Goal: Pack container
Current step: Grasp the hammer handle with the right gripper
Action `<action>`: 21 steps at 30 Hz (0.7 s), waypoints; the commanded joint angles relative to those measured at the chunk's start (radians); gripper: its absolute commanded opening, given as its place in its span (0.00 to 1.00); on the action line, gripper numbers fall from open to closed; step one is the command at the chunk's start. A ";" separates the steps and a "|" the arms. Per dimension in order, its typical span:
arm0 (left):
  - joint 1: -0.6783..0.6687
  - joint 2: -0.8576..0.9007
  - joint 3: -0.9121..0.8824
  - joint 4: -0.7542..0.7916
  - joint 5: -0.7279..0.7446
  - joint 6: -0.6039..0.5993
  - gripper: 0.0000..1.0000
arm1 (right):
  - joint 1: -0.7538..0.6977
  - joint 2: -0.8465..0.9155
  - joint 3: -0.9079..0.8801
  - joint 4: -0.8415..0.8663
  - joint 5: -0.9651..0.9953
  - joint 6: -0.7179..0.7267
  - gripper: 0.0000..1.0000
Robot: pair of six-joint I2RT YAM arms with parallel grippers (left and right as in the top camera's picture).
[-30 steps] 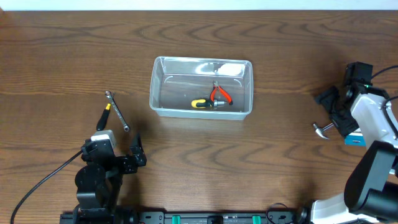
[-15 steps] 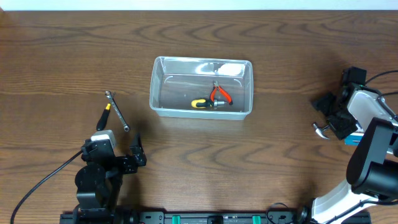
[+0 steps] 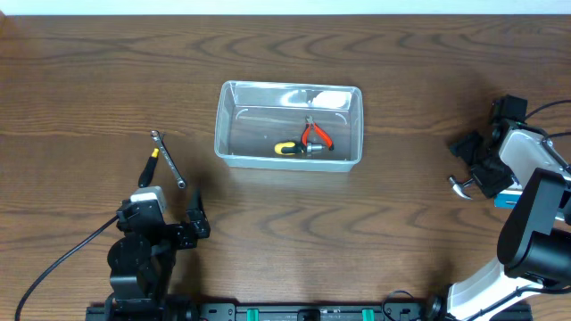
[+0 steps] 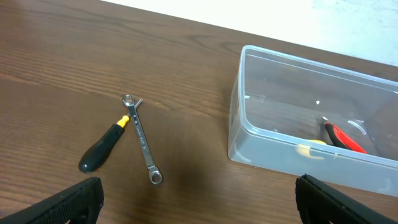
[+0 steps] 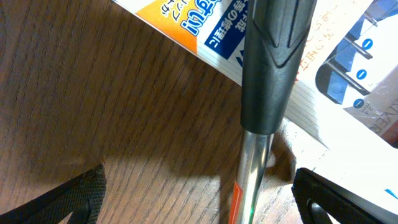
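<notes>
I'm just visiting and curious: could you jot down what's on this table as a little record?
Tub: clear, in the middle
In tub: red pliers, yellow-black tool
Left of tub: wrench, screwdriver
Right side: hammer, box
Left hand: open, empty
Right hand: open, over hammer handle

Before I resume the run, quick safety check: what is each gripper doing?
Left gripper: open, holding nothing.
Right gripper: open, fingers either side of the hammer handle, not gripping it.
</notes>
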 commanded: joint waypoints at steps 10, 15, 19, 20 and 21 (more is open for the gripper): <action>0.001 0.000 0.022 0.000 0.003 -0.005 0.98 | -0.010 0.008 -0.013 -0.003 0.020 -0.009 0.96; 0.001 0.000 0.022 0.000 0.003 -0.005 0.98 | -0.010 0.008 -0.033 0.002 0.027 -0.008 0.95; 0.001 0.000 0.022 0.000 0.003 -0.005 0.98 | -0.010 0.008 -0.049 0.003 0.027 -0.008 0.86; 0.001 0.000 0.022 0.000 0.003 -0.005 0.98 | -0.010 0.008 -0.051 0.003 0.027 -0.008 0.82; 0.001 0.000 0.022 0.000 0.003 -0.005 0.98 | -0.010 0.008 -0.053 0.003 0.027 -0.008 0.79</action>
